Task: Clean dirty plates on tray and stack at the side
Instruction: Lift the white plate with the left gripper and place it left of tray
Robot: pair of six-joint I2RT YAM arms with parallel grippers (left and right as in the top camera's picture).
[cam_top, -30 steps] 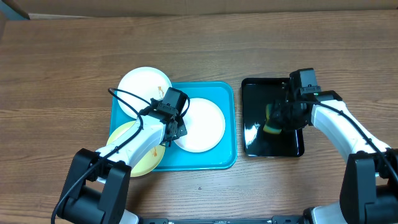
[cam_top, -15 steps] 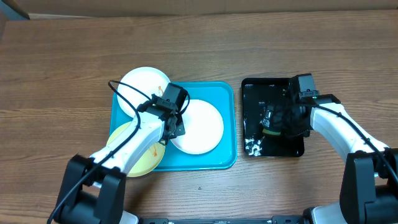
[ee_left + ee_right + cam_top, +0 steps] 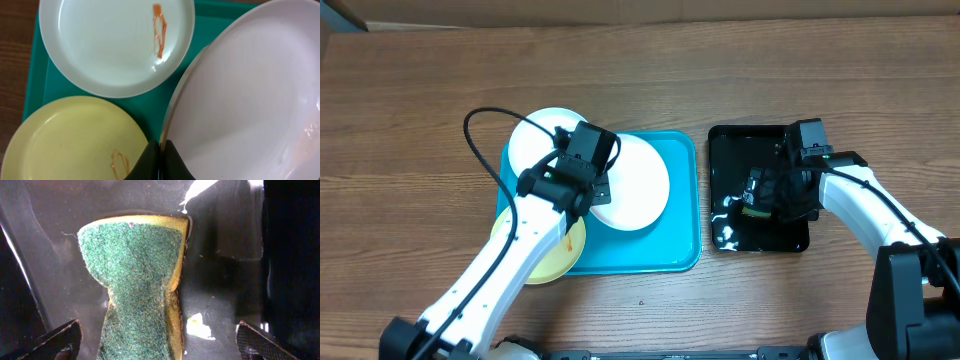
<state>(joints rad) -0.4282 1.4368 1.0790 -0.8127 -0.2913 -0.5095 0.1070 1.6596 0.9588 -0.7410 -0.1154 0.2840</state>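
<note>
We see the left gripper (image 3: pixel 160 159) pinched narrowly on the left rim of a white plate (image 3: pixel 250 90). The plate lies over the middle of the turquoise tray (image 3: pixel 680 240) and looks raised at the gripped edge. A second white plate (image 3: pixel 110 45), smeared orange, overhangs the tray's far left corner. A yellow-green plate (image 3: pixel 65 140), also smeared, overhangs its near left corner. Beside the tray's right edge, on the wooden surface (image 3: pixel 420 80), a black tray (image 3: pixel 735 150) holds a green sponge (image 3: pixel 135 265). The right gripper (image 3: pixel 157 340) is spread wide around the sponge. We judge the plates light, rigid and slick, so the rim wants a firm pinch.
</note>
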